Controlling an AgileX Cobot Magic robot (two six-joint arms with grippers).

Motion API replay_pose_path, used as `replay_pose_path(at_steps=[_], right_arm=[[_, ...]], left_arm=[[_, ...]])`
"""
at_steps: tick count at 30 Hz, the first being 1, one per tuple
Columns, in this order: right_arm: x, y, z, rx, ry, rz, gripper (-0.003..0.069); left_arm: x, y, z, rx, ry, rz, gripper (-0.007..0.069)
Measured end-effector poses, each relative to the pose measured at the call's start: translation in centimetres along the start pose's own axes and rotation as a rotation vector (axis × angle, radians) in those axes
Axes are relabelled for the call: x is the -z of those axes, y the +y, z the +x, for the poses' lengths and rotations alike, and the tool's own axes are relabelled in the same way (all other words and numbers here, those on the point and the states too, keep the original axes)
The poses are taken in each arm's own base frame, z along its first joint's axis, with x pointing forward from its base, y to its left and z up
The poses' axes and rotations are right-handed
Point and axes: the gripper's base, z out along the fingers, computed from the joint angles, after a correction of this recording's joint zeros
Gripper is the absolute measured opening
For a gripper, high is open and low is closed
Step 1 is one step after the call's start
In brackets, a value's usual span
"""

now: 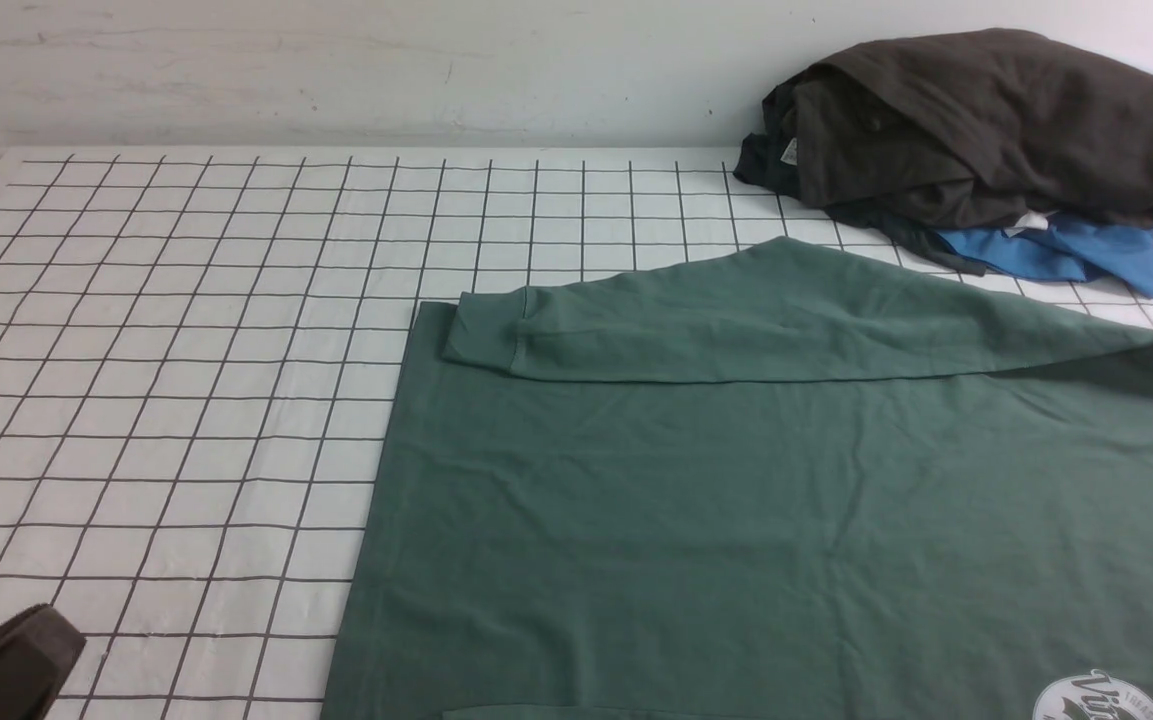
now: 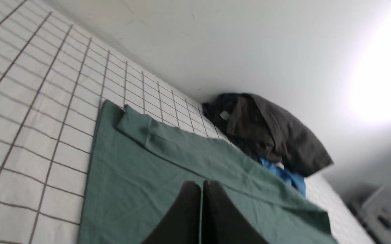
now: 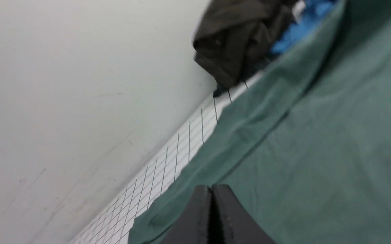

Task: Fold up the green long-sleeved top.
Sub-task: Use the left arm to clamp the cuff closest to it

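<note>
**Green long-sleeved top** (image 1: 786, 500): laid flat on the right half of the grid-lined table cover (image 1: 186, 350), cut off by the near and right edges of the front view. One sleeve (image 1: 736, 320) is folded across the body, with its cuff (image 1: 481, 335) pointed left. A round white logo (image 1: 1101, 695) is partly seen at the near right.

**Dark brown-black garment** (image 1: 986, 120): heaped at the far right by the wall, over a blue garment (image 1: 1066, 255).

**Left gripper** (image 2: 202, 184): jaws pressed together, nothing held.

**Right gripper** (image 3: 212, 187): jaws pressed together, nothing held.

The round white printed logo (image 1: 1101, 698) on the muted dark-green cotton long-sleeved top (image 1: 736, 500) shows script starting "Vi"; the frame's edge cuts off the rest, which is unreadable.
</note>
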Motion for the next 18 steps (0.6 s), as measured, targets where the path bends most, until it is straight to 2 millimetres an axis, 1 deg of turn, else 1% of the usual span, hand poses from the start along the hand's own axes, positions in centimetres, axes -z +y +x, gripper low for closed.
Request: replay_pose_path(at_steps=[1, 2, 3, 4, 5, 7, 9, 10, 11, 12, 14, 15, 18], right_arm=[[0.0, 0.9, -1.1, 0.074, -0.016, -0.003, -0.0014], [-0.3, 2.3, -2.9, 0.211, -0.025, 0.009, -0.0014], [-0.5, 2.7, -3.4, 0.227, -0.024, 0.012, -0.0014], [-1.3, 4.2, -5.3, 0.356, -0.013, 0.032, -0.0014], [-1.4, 4.3, -5.6, 0.381, -0.01, 0.037, -0.0014], [-2.9, 6.3, -8.0, 0.554, 0.049, 0.056, -0.0014], [-4.4, 8.1, -9.6, 0.663, 0.153, 0.045, -0.0014], [-4.9, 8.7, -10.0, 0.691, 0.19, 0.031, -0.0014], [-5.6, 9.4, -10.1, 0.736, 0.292, 0.016, -0.0014], [-6.1, 9.9, -10.1, 0.763, 0.377, 0.001, -0.0014], [-7.0, 10.5, -9.6, 0.797, 0.52, -0.017, -0.0014], [-7.5, 10.6, -9.0, 0.816, 0.65, -0.022, -0.0014], [-8.1, 10.3, -6.9, 0.841, 0.938, -0.023, -0.0014]], left_arm=[[-0.2, -0.5, -0.5, -0.046, 0.046, -0.006, -0.0007], [-0.9, -1.3, -1.3, -0.135, 0.169, -0.025, -0.0007], [-1.0, -1.4, -1.4, -0.147, 0.184, -0.027, -0.0007], [-1.8, -2.1, -2.5, -0.246, 0.318, -0.045, -0.0007], [-1.8, -2.4, -2.8, -0.279, 0.34, -0.043, -0.0007], [-3.2, -3.2, -4.8, -0.413, 0.549, -0.068, -0.0007], [-4.5, -3.8, -6.7, -0.524, 0.724, -0.082, -0.0007], [-4.9, -3.9, -7.0, -0.545, 0.774, -0.077, -0.0007], [-5.9, -4.2, -7.7, -0.586, 0.841, -0.073, -0.0007], [-6.7, -4.5, -7.7, -0.614, 0.89, -0.055, -0.0007], [-7.8, -4.9, -7.2, -0.664, 0.962, -0.01, -0.0004], [-8.7, -5.1, -6.3, -0.692, 1.032, 0.025, 0.0001], [-10.6, -5.4, -3.8, -0.75, 1.198, 0.059, 0.0037]])
